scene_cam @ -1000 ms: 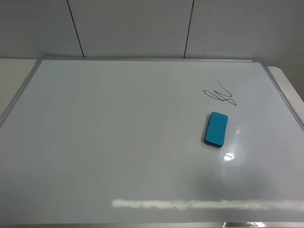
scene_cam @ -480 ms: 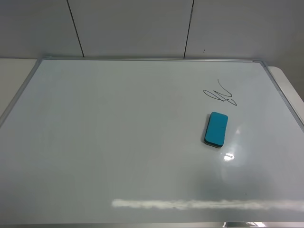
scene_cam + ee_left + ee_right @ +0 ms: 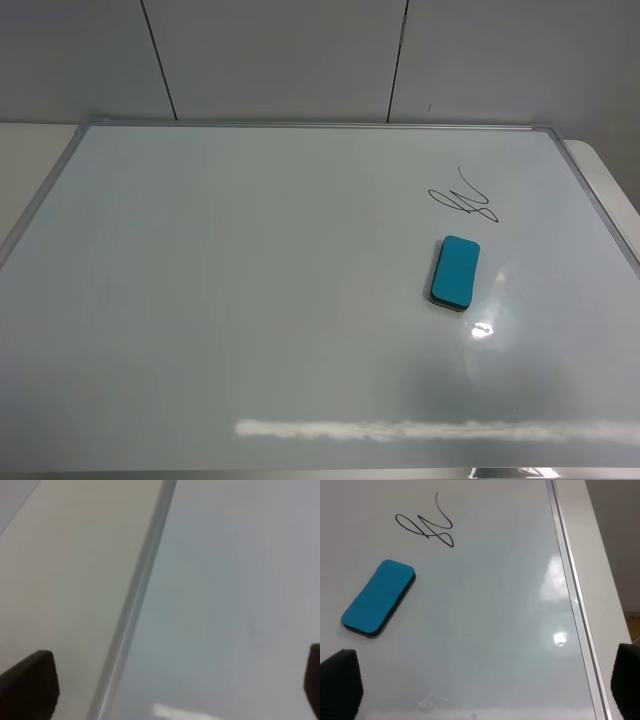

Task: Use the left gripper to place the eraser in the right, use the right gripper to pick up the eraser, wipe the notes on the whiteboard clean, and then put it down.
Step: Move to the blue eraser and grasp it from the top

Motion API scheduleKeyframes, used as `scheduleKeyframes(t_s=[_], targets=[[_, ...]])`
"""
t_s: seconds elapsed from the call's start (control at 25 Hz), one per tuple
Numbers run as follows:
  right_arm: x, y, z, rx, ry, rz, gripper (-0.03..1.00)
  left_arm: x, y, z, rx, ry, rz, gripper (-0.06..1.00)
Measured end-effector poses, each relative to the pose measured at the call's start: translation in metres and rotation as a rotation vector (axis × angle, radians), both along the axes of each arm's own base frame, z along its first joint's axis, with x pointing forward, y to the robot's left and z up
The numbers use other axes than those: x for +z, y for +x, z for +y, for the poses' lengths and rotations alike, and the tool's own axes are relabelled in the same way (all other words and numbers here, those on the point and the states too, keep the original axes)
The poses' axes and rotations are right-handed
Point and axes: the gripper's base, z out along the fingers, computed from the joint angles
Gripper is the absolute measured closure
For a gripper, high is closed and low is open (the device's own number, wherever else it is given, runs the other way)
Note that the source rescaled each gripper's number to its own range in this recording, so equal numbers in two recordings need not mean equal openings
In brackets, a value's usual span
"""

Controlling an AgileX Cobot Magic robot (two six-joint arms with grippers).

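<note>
eraser (image 3: 455, 272): toward the right edge of the table (image 3: 606, 178), long axis front-to-back
nearer, we reckon: right gripper (image 3: 482, 685), spread apart
left gripper (image 3: 172, 680): apart too, left edge

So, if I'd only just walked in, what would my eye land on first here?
Probably the teal eraser, lying flat on the right half of a big whiteboard that nearly fills the high view. Just beyond it, toward the far edge, sits a black marker scribble, close to the eraser but not touching it.
</note>
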Motion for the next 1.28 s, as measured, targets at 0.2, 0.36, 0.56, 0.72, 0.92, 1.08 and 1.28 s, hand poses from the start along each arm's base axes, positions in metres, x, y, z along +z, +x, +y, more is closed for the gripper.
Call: scheduleKeyframes(t_s=[0.2,0.36,0.56,0.72,0.92,1.08,1.28], targets=[[0.000,0.000,0.000,0.000,0.000,0.000,-0.03,0.000,0.000,0.000,0.000,0.000,0.000,-0.06],[0.000,0.000,0.000,0.000,0.000,0.000,-0.03,0.000,0.000,0.000,0.000,0.000,0.000,-0.06],[0.000,0.000,0.001,0.006,0.009,0.000,-0.03,0.000,0.000,0.000,-0.001,0.000,-0.004,-0.06],[0.000,0.000,0.001,0.010,0.014,0.000,-0.03,0.000,0.000,0.000,-0.001,0.000,-0.004,-0.06],[0.011,0.005,0.000,-0.002,0.001,0.049,-0.03,0.000,0.000,0.000,-0.001,0.000,-0.004,-0.06],[0.028,0.027,0.001,-0.048,0.062,0.258,-0.02,0.000,0.000,0.000,-0.001,0.000,-0.004,-0.06],[0.035,0.063,0.001,-0.126,0.138,0.429,0.04,0.000,0.000,0.000,-0.001,0.000,-0.004,-0.06]])
